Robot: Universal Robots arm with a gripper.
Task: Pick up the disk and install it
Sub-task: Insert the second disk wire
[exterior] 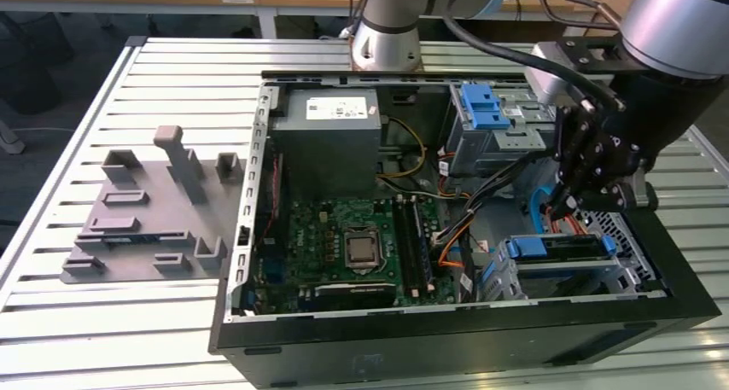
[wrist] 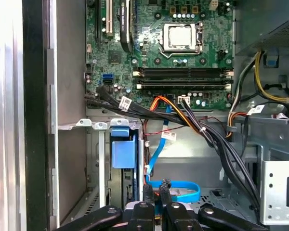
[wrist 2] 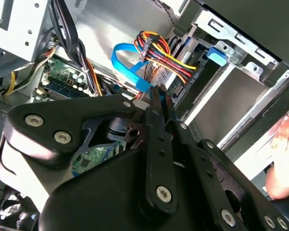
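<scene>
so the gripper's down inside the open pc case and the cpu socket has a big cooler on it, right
Not quite. The gripper is inside the open case, but the CPU socket has no cooler; the first wrist view shows its bare metal top, as does the exterior view.

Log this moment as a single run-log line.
gripper: inside computer case, above blue cable | jaws: shut | disk: seated in drive cage
</scene>
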